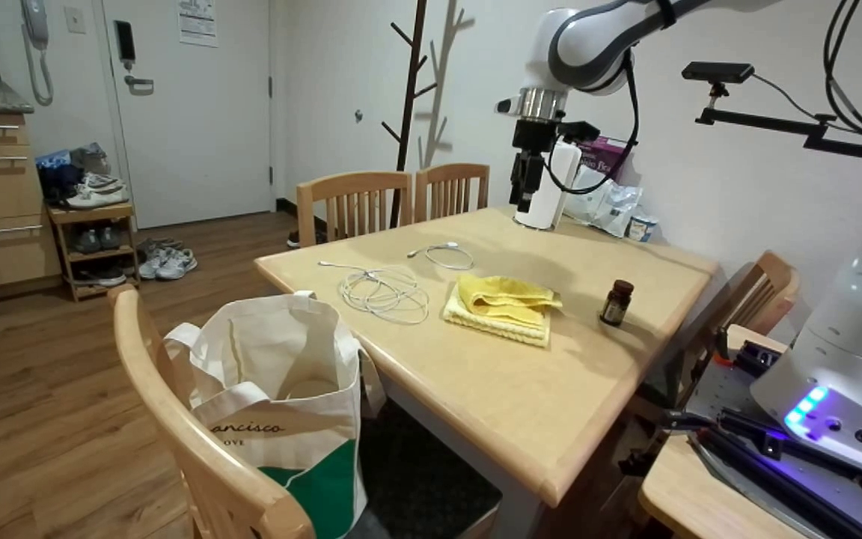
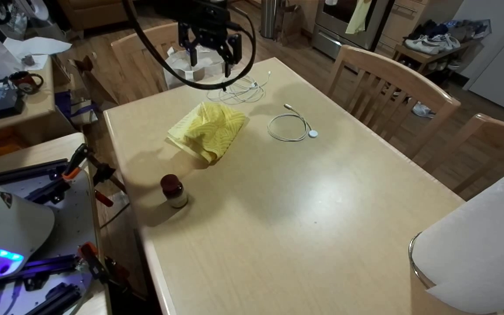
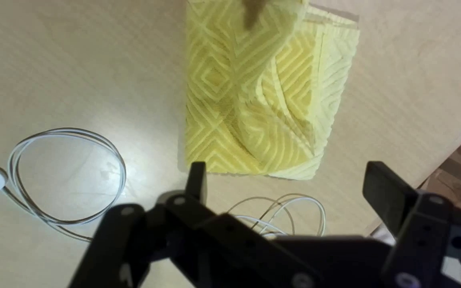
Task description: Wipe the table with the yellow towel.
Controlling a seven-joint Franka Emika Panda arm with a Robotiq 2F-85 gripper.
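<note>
The yellow towel lies folded and rumpled on the table, in both exterior views (image 1: 504,308) (image 2: 208,129) and in the wrist view (image 3: 250,96). The table (image 1: 468,382) has a pale wood top, which also shows in an exterior view (image 2: 256,218) and the wrist view (image 3: 94,60). My gripper (image 3: 285,168) is open, with nothing between its fingers. It hangs in the air above the table in both exterior views (image 1: 525,201) (image 2: 210,68), apart from the towel. In the wrist view the towel lies mostly beyond the fingertips.
A dark brown bottle (image 1: 616,303) (image 2: 174,191) stands near the towel. A coiled cable (image 1: 450,257) (image 3: 66,176) and a tangled cable (image 1: 382,294) lie on the table. A white paper towel roll (image 2: 475,245) stands on the table. A tote bag (image 1: 281,427) and chairs sit at the edges.
</note>
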